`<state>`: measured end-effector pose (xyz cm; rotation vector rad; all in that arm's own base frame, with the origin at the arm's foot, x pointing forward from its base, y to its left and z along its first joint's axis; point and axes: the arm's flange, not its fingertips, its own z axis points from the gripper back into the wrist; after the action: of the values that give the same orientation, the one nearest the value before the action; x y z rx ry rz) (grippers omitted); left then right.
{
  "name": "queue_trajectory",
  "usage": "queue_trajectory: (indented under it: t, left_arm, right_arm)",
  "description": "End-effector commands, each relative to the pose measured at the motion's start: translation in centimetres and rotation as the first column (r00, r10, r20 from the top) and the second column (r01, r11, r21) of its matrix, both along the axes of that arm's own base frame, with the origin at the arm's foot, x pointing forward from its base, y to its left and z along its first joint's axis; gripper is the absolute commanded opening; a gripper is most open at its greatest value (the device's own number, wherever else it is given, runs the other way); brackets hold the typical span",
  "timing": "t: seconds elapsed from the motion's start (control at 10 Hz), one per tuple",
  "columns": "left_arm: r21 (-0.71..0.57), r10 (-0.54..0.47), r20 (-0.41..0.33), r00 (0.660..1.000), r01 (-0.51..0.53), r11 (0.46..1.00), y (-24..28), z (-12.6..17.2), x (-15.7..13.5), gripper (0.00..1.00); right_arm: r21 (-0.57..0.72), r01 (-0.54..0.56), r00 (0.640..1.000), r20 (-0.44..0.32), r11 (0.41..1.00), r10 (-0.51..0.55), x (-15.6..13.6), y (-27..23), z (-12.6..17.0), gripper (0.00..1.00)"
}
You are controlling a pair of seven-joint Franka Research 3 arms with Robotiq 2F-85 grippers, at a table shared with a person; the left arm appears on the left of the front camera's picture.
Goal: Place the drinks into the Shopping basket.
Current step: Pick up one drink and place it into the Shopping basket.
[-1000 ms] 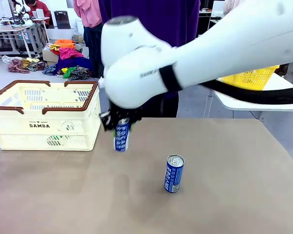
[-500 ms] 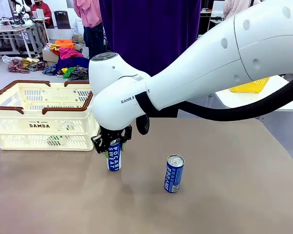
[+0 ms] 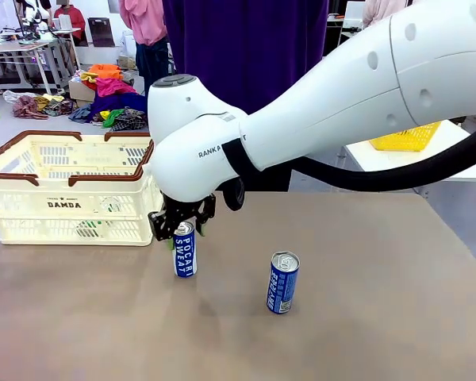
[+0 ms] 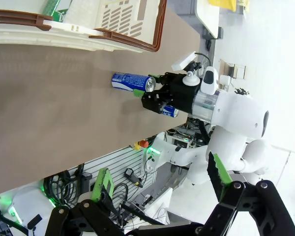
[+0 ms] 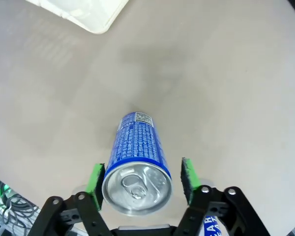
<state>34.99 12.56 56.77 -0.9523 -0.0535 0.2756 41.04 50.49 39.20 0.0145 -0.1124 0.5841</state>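
A blue Pocari Sweat can [image 3: 185,250] stands upright on the brown table, just right of the cream Shopping basket [image 3: 63,202]. My right gripper [image 3: 182,222] hovers over its top, open; in the right wrist view the can [image 5: 137,162] sits between the green pads [image 5: 188,174] with a gap on one side. A second blue can [image 3: 282,282] stands alone further right. Something green [image 4: 53,7] lies inside the basket [image 4: 88,34]. My left gripper [image 4: 158,167] is open with nothing in it, well away from the can [image 4: 132,81].
A person in purple [image 3: 238,48] stands at the far side. A yellow basket [image 3: 404,136] sits on a white side table at the back right. My right arm spans the table's middle from the right. Bare table lies in front of both cans.
My right arm lowered the blue can onto the table beside the basket. Its jaws have since spread off the can, which now stands on its own.
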Motion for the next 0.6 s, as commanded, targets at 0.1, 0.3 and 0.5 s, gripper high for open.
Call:
queue_trajectory:
  t: [0.1, 0.3, 0.5]
  left_arm:
    - [0.001, 0.006, -0.006, 1.0, -0.006, 1.0, 0.0, 0.0, -0.3, 1.0]
    - [0.001, 0.006, -0.006, 1.0, -0.006, 1.0, 0.0, 0.0, -0.3, 1.0]
    - [0.001, 0.006, -0.006, 1.0, -0.006, 1.0, 0.0, 0.0, -0.3, 1.0]
  right_arm:
    - [0.04, 0.001, 0.999, 0.044, 0.999, -0.003, 0.1, -2.5, 4.2, 1.0]
    - [0.121, 0.065, 0.998, 0.002, 0.991, -0.066, 1.5, -7.3, 10.9, 1.0]
    - [0.224, 0.184, 0.982, -0.092, 0.957, -0.167, 2.5, -16.4, 17.3, 1.0]
